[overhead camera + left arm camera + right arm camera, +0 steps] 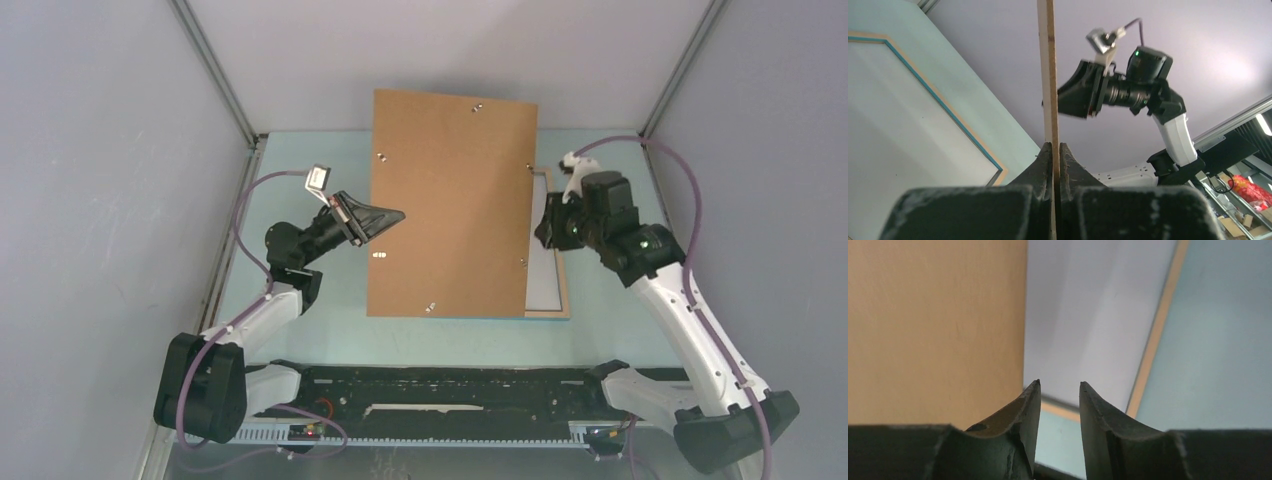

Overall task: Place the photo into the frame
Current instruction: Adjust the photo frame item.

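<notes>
The brown backing board (450, 205) is clamped edge-on between the left gripper's (1055, 147) closed fingers. The right gripper's (1060, 385) jaws are parted and empty, with the board beside them and the frame (1153, 340) lying beneath.

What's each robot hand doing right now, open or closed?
The left gripper is closed on the edge of the brown backing board.
The right gripper is open, holding nothing.

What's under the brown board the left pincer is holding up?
The frame lies beneath the board, with only its right strip and pale pane showing. The rest is covered, so whether the photo is in there cannot be told.
</notes>
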Controlling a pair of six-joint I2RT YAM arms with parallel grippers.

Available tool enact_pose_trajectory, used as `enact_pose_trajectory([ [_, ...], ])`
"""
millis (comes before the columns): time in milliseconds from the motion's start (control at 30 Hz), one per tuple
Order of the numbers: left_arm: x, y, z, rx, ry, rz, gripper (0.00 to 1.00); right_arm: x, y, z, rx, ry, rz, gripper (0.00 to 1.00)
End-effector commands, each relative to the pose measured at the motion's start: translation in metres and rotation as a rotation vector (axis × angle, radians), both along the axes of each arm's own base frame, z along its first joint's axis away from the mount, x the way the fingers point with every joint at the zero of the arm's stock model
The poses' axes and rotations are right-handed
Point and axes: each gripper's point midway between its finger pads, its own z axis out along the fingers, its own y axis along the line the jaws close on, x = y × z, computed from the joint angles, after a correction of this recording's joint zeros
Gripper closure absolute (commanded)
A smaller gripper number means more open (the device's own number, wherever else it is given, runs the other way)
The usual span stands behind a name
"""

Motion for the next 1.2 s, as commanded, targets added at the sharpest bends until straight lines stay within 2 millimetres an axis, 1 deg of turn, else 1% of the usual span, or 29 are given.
enact_pose_trajectory([
  [0,-0.002,0.005,0.049,-0.086,-0.143,0.045,1.00,-0.037,0.024,-0.026,0.036,0.069,0.125,0.58],
  [67,0.001,0.006,0.050,-0.105,-0.130,0.050,1.00,-0.045,0.029,-0.035,0.045,0.095,0.142,0.58],
  [167,0.004,0.008,0.053,-0.135,-0.123,0.057,1.00,-0.052,0.033,-0.041,0.057,0.099,0.156,0.58],
  [267,0.006,0.008,0.054,-0.156,-0.117,0.058,1.00,-0.053,0.038,-0.042,0.060,0.099,0.165,0.58],
  [400,0.007,0.009,0.052,-0.166,-0.108,0.065,1.00,-0.054,0.037,-0.042,0.046,0.096,0.142,0.58],
  [500,0.009,0.010,0.049,-0.159,-0.101,0.077,1.00,-0.061,0.039,-0.042,0.032,0.097,0.135,0.58],
  [533,0.011,0.010,0.047,-0.152,-0.092,0.083,1.00,-0.064,0.038,-0.044,0.019,0.100,0.126,0.57],
  [600,0.016,0.009,0.039,-0.133,-0.063,0.097,1.00,-0.063,0.026,-0.048,-0.002,0.103,0.059,0.54],
  [667,0.023,0.009,0.025,-0.104,-0.017,0.122,1.00,-0.057,0.008,-0.052,-0.001,0.109,-0.032,0.49],
  [700,0.026,0.009,0.019,-0.088,-0.002,0.132,1.00,-0.052,-0.003,-0.053,0.014,0.117,-0.087,0.44],
  [733,0.030,0.009,0.012,-0.072,0.021,0.147,1.00,-0.047,-0.013,-0.053,0.040,0.127,-0.134,0.35],
  [767,0.033,0.010,0.005,-0.058,0.038,0.158,1.00,-0.043,-0.024,-0.053,0.072,0.141,-0.181,0.31],
  [833,0.040,0.010,-0.004,-0.048,0.066,0.180,1.00,-0.035,-0.038,-0.056,0.159,0.170,-0.232,0.28],
  [867,0.044,0.010,-0.010,-0.043,0.083,0.188,1.00,-0.030,-0.045,-0.059,0.198,0.182,-0.257,0.24],
  [933,0.053,0.009,-0.022,-0.029,0.125,0.199,1.00,-0.018,-0.057,-0.065,0.286,0.209,-0.290,0.23],
  [1000,0.060,0.006,-0.033,-0.021,0.165,0.205,1.00,-0.004,-0.067,-0.075,0.372,0.237,-0.318,0.25],
  [1100,0.066,-0.009,-0.047,-0.002,0.202,0.186,1.00,0.020,-0.074,-0.096,0.498,0.276,-0.341,0.30],
  [1167,0.070,-0.020,-0.058,0.000,0.243,0.171,1.00,0.035,-0.080,-0.113,0.530,0.307,-0.362,0.33],
])
